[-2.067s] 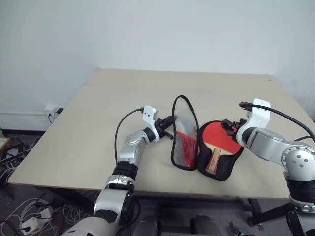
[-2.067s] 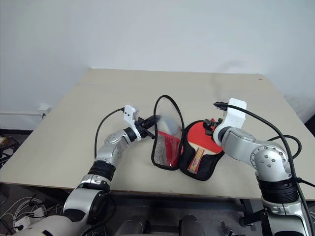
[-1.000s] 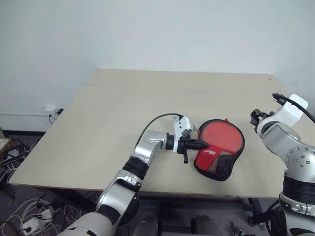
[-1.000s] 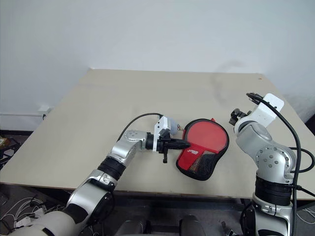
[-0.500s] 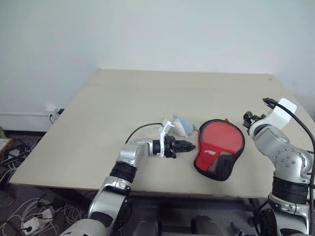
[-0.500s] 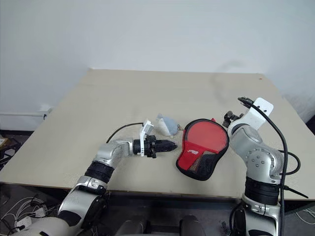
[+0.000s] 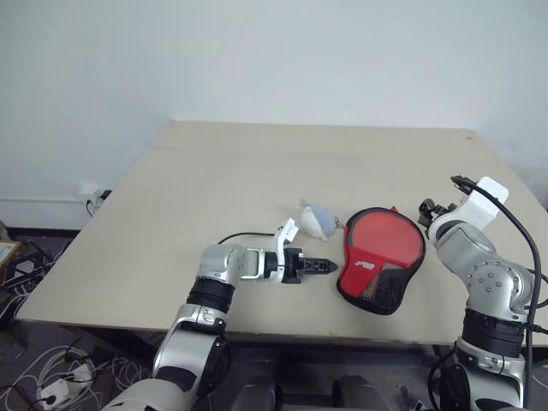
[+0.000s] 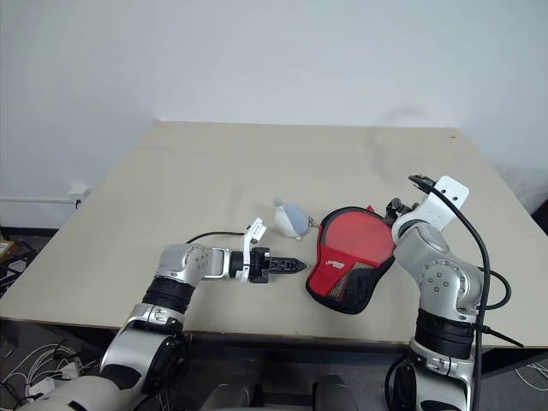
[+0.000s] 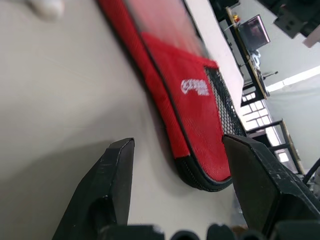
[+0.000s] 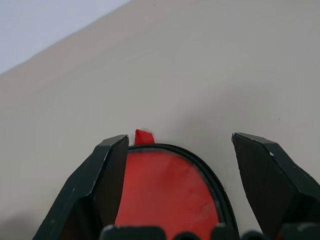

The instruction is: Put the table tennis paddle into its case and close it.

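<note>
The case lies flat on the table near its front right, window side up. The table tennis paddle is inside it, and its red face shows through the clear plastic. The case's grey-blue puff rests on the table just left of it. My left gripper hovers low, a short way left of the case, open with nothing between its fingers; in the left wrist view the case lies ahead of it. My right gripper is open at the case's far right rim, apart from it.
The table's front edge runs just below the case. A cable loops from my left wrist over the tabletop. A white wall stands behind the table's far edge.
My left gripper let go of the case's left edge, opened, rolled and drew back to the left. The puff came into view beside the case. My right hand shifted slightly toward the case.
</note>
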